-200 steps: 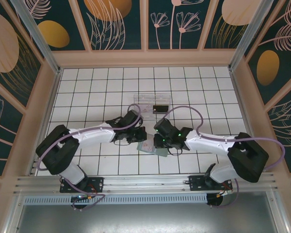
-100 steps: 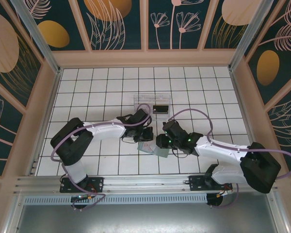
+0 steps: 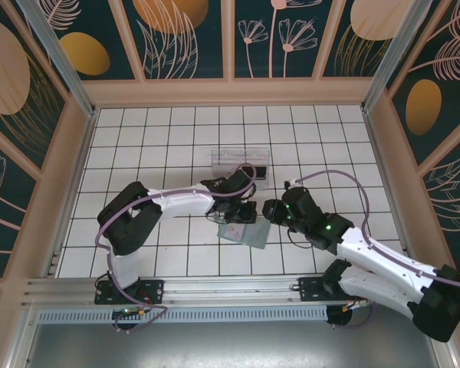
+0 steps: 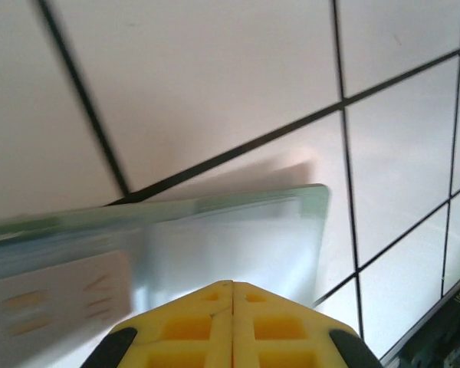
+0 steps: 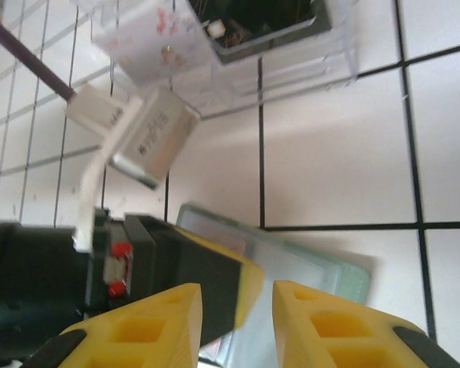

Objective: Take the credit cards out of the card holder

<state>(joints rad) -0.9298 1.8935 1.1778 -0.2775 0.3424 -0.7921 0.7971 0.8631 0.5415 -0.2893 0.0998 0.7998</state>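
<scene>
- Count: two claws, three cards, one wallet and one clear tray, all on the white tiled table (image 3: 138, 138).
- Left claw (image 3: 243, 211): its yellow fingers (image 4: 176, 326) are pressed together, with only a thin seam between them. Whether something thin is pinched in that seam cannot be told.
- Wallet (image 3: 244, 234): it lies open and flat near the middle of the table, toward the near edge. It is at 6 o'clock from the left claw, whose tips come down on it.
- Right claw (image 5: 236, 295): its fingers are spread with a clear gap, and nothing is held between them.
- From the right claw the wallet lies at about 8 o'clock in the top view, just beside it. In the right wrist view the claw hangs over the wallet's edge, next to the left claw.
- Pale card (image 4: 57, 299): it lies against the inside of the wallet, at 9 o'clock from the left claw's tips. Whether it sits in a pocket cannot be told.
- Black card (image 3: 254, 170): it lies in the tray (image 3: 222, 156), at the tray's 3 o'clock end.
- The tray stands at 12 o'clock from the wallet and both claws, near but apart from them.
</scene>
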